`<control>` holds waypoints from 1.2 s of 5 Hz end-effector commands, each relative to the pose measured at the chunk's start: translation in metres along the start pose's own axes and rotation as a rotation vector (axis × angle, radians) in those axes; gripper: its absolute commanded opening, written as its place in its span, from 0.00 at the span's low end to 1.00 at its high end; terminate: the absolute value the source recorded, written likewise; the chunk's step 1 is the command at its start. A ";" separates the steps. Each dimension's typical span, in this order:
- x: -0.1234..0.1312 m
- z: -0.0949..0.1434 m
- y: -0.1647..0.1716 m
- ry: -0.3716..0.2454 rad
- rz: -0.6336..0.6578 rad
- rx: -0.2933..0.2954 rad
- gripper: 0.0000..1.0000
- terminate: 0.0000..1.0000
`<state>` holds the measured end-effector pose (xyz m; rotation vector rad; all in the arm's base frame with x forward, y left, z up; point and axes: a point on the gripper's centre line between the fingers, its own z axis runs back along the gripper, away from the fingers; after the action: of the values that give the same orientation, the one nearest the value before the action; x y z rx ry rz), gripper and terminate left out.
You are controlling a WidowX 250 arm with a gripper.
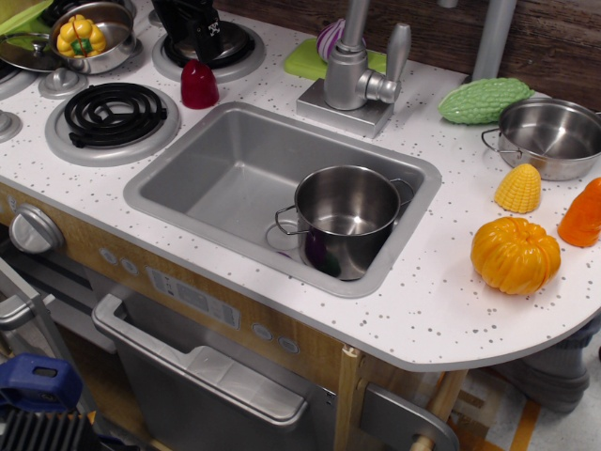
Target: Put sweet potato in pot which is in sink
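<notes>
Your black gripper (199,42) sits at the far edge of the counter, over the rear round burner plate, and its fingertips come down right above the small dark red, dome-shaped plastic sweet potato (199,85). From this angle you cannot tell how far the fingers are spread, nor whether they are pinching the sweet potato or only touching its top; the dark fingers merge with the burner behind them. The sweet potato stands upright on the white speckled counter (432,301), just beyond the far left corner of the grey matte rectangular sink (178,202), between the rear burner and the black coiled burner (115,115) nearer the front. Inside the sink, the shiny straight-sided stainless steel pot (346,218) with two small loop handles stands upright in the right-hand part of the basin, close to the front wall. Behind the sink you have the grey metal faucet (357,70) on its square base, with a green cutting board (305,61) and a purple onion (330,39) tucked behind it. At the far left corner a steel bowl (113,42) holds a yellow pepper (81,36). Toward the right end of the counter lie a green bumpy gourd (485,100), a shallow wide steel pan (554,136), a yellow corn piece (519,188), an orange ribbed pumpkin (515,255) and, at the right edge, an orange carrot-like piece (583,214).
</notes>
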<state>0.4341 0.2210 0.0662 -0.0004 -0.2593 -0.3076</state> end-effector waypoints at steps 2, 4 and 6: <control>0.000 -0.005 0.004 -0.032 -0.053 -0.023 1.00 0.00; 0.000 -0.009 0.005 -0.061 -0.082 -0.032 1.00 0.00; -0.008 -0.022 0.006 -0.117 -0.059 -0.068 1.00 0.00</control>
<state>0.4282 0.2233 0.0137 -0.1333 -0.3231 -0.3483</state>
